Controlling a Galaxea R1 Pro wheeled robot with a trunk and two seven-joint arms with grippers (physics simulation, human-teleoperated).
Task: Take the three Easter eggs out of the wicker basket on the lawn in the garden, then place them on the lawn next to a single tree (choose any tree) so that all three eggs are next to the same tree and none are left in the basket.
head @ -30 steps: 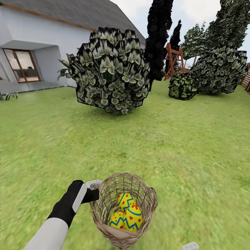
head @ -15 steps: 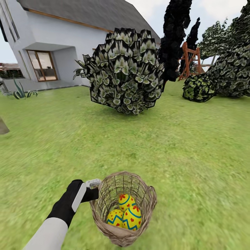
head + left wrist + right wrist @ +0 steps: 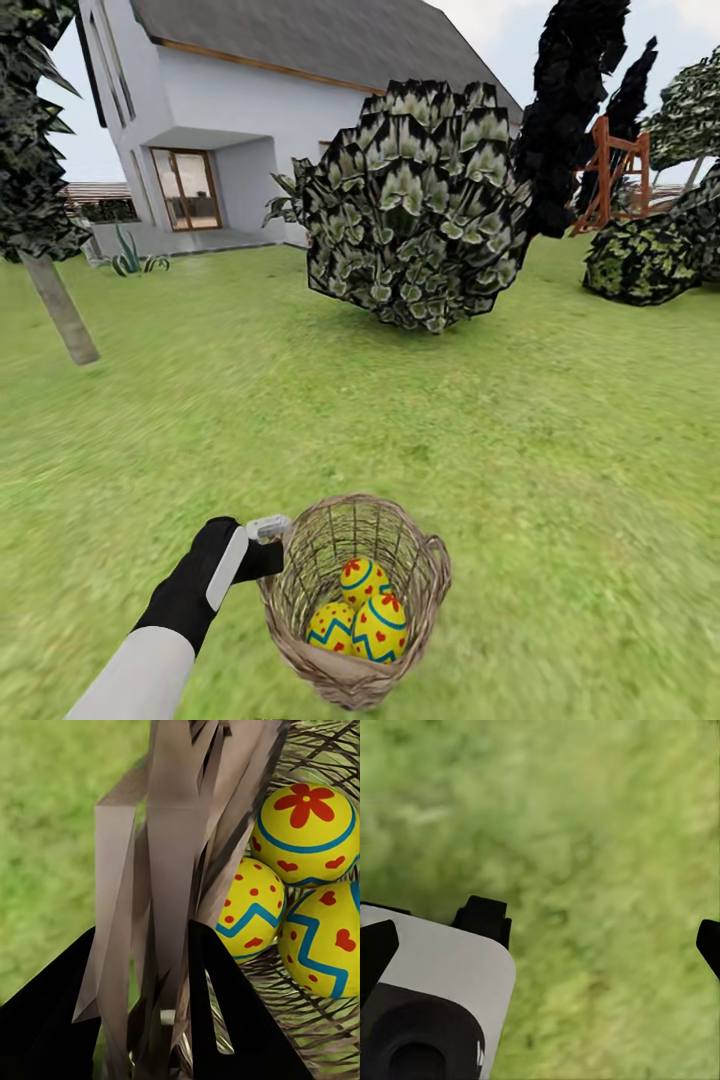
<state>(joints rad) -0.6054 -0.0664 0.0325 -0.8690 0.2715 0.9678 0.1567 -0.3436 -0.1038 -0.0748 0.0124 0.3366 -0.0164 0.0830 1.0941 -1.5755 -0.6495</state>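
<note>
The brown wicker basket (image 3: pixel 355 590) hangs low in the head view, over the lawn (image 3: pixel 300 420). My left gripper (image 3: pixel 268 545) is shut on the basket's near-left rim. In the left wrist view the wicker wall (image 3: pixel 172 870) stands between its black fingers (image 3: pixel 225 1020). All three yellow Easter eggs (image 3: pixel 362 610) lie inside at the bottom, touching each other, and the eggs (image 3: pixel 300 885) also show past the wall. A tree with a thin grey-beige trunk (image 3: pixel 60 310) and dark leaves stands at the far left. My right gripper (image 3: pixel 544 945) is open over bare grass.
A big round leafy bush (image 3: pixel 420 200) stands ahead in the middle, with the white house (image 3: pixel 250 110) behind it. Dark tall foliage (image 3: pixel 580 110), a red-brown wooden frame (image 3: pixel 615 170) and another bush (image 3: pixel 650 260) are at the right. Open grass lies between me and the tree.
The camera has swung left, so the house and bushes slid right and the tree came into view at the left. The basket stays held in the same place; the eggs shifted slightly inside.
</note>
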